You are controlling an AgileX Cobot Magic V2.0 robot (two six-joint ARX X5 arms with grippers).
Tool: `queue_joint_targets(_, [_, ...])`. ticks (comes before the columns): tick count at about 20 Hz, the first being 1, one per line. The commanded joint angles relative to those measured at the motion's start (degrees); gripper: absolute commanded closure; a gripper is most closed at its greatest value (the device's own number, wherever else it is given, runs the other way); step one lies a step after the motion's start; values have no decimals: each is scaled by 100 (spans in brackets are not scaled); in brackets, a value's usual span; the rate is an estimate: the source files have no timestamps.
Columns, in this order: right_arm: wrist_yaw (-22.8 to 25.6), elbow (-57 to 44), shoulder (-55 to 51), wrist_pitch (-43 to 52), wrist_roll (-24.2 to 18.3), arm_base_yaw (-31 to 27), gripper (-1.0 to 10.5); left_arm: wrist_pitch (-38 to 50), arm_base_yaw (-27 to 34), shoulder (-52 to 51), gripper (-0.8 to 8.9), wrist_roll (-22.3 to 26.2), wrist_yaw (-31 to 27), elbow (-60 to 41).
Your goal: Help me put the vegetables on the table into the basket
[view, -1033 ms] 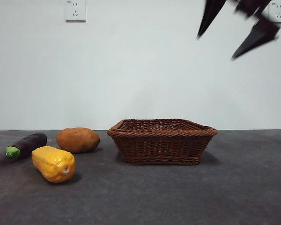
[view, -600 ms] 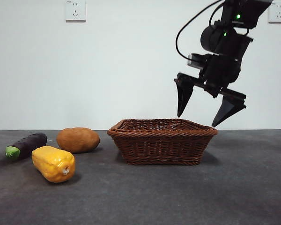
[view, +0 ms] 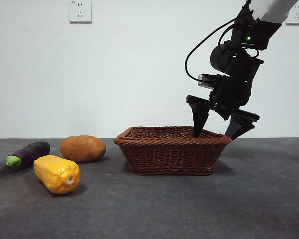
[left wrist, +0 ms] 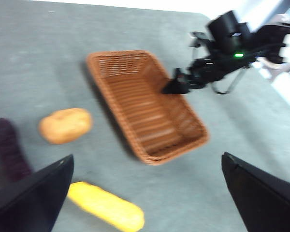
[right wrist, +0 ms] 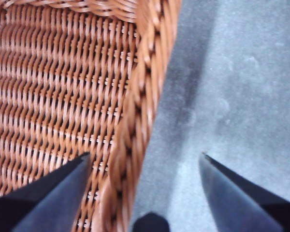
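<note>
Right wrist view: right gripper [right wrist: 145,193] spread wide, straddling the braided rim of the basket [right wrist: 135,111] — 1 finger [right wrist: 53,193] over the woven floor inside, the other [right wrist: 237,193] over bare worktop [right wrist: 232,72] outside. Nothing held. Front view: same gripper [view: 220,128] low at the basket's end wall, inner fingertip dipped just below rim level, outer fingertip just beside the outer wall.

Left gripper [left wrist: 145,193] high above the scene, fingers also wide and holding nothing. Well away from the right fingers, at the basket's opposite end, all 3 vegetables on the worktop: potato [view: 83,148] nearest the basket, eggplant [view: 27,154] beyond it, corn cob [view: 57,174] nearer the camera, apparently touching neither neighbour, though the low angle makes that hard to settle.

Risks from here:
- Closing now: pinches the wicker wall, not a vegetable; possible if the intent is to steady or drag the basket, yet a tilt or skid likely with a light, flared basket.
- Descending further: rim caught between fingers and palm, basket pressed or tipped.
- Sideways withdrawal: inner finger hooks the rim, pulls the basket off its spot, farther from the vegetables.
- Left arm reaching for a vegetable while the basket shifts: drop point missed, vegetable rolling off the flared side.
</note>
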Motion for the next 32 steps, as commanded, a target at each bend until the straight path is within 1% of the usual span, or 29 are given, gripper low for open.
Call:
queue_joint_targets(1, [-72,15,142,-17,68,46,717,-55,4,35,198,-20,-179,2])
queue_joint_targets(4, [-103,13,157,15,72,136,767,-151,2,138,198,-17,-415,2])
queue_joint_targets(5, [-44,13,157,33,136,162,805,-151,2,168,198,-20,-411,2])
queue_joint_targets(6, [-42,13,157,37,168,160,886,-151,2,201,198,-17,-415,2])
queue_joint_targets(8, [-42,13,157,39,173,160,959,-181,2,278,198,-20,-415,2])
queue_joint_targets(9, [-44,13,157,46,179,160,958,-214,2,332,198,-20,-413,2])
queue_joint_targets(11, [-114,17,120,33,339,157,958,-350,-2,472,198,-17,-422,2])
queue_joint_targets(12, [-197,17,11,31,487,155,958,-428,-20,549,198,-17,-433,2])
queue_joint_targets(13, [-308,17,-164,31,503,151,958,-483,-20,619,198,-20,-435,2])
queue_joint_targets(16, [-315,17,-1141,-24,448,153,958,-599,-52,826,198,-122,-455,2])
queue_joint_targets(18, [-350,17,-1919,-181,352,151,958,-597,-227,946,198,-166,-496,2])
queue_joint_targets(20, [-339,17,-2691,-450,103,151,958,-592,-472,1121,198,-367,-870,2])
queue_joint_targets(23, [-304,17,-3683,-787,-66,151,958,-564,-1071,1550,198,-955,-1508,2])
queue_joint_targets(25, [-304,17,-4172,-1047,-212,151,958,-450,-1427,1921,198,-1375,-1908,2])
queue_joint_targets(28, [-304,17,-4607,-1384,-415,151,958,-337,-1794,2485,198,-1897,-2483,2])
queue_joint_targets(29, [-302,17,-4717,-1499,-476,151,958,-323,-1856,2684,198,-2083,-2614,2])
queue_joint_targets(32, [-304,17,-4951,-1840,-654,151,958,-243,-1937,3215,198,-2621,-2660,2])
